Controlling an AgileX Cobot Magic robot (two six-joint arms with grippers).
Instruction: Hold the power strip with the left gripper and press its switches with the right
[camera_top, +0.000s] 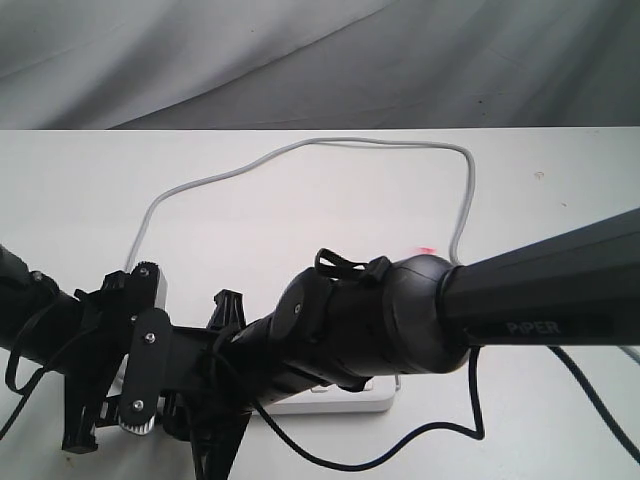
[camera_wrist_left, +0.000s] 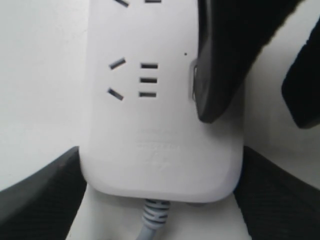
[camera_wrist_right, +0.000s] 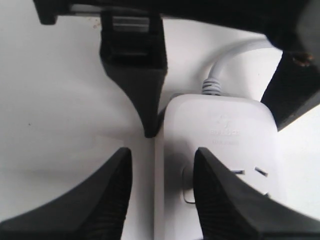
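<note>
Lying flat on the white table (camera_top: 80, 190), the strip (camera_wrist_left: 150, 130) is being clamped at its cord (camera_top: 300, 148) end by the left end effector (camera_wrist_left: 160, 170), fingers pressing both long sides; the right end effector (camera_wrist_right: 162, 157) is standing open, gripping nothing, one finger (camera_wrist_right: 225, 200) resting over a switch (camera_wrist_right: 186, 189), the other hanging beside the strip.

We see a big shiny black arm (camera_top: 540, 290) at the right with pale letters (camera_top: 530, 327), silver screws (camera_top: 148, 338) lower left, thin black cables (camera_top: 478, 400).
</note>
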